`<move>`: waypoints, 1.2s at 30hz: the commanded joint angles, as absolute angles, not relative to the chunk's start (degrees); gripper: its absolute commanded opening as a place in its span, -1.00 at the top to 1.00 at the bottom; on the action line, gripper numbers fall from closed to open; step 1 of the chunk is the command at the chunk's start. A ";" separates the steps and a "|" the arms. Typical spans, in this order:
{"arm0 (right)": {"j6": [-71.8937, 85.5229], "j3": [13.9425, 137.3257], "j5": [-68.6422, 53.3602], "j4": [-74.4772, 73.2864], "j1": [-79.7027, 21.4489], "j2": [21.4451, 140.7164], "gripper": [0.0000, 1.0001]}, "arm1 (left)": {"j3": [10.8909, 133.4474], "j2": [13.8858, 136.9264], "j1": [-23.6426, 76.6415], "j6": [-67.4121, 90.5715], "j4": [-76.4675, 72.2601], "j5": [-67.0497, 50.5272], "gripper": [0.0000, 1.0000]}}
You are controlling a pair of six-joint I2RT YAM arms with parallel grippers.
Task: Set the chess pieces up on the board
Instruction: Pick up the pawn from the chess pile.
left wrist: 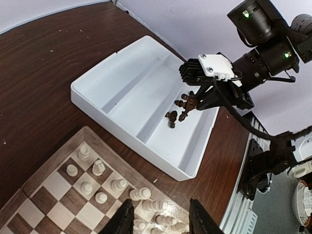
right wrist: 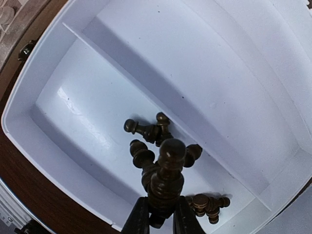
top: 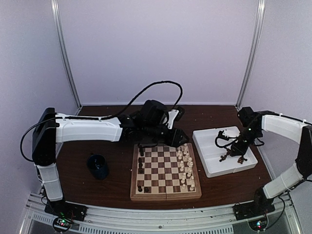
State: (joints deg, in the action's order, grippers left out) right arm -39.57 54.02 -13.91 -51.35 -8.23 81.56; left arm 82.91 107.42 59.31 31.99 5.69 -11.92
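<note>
The board lies at the table's front centre. Several cream pieces stand along its right side and a few dark pieces along its left. My left gripper is open and empty, hovering over the cream pieces at the board's far right part. My right gripper is shut on a dark piece, held above the white tray's near compartment. Several more dark pieces lie loose in that compartment. The right gripper also shows in the top view.
The white three-compartment tray sits right of the board. A dark blue cup stands left of the board. A black cable loops over the left arm at the back.
</note>
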 commanded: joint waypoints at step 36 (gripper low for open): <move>-43.83 54.80 -32.96 -54.14 -7.98 68.65 0.80 | 133.65 148.91 62.58 58.20 1.68 -30.85 0.35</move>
State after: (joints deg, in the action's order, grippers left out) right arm -43.29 54.02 -31.20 -52.51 -8.21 70.00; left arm 131.39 147.11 62.67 56.27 4.32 -30.87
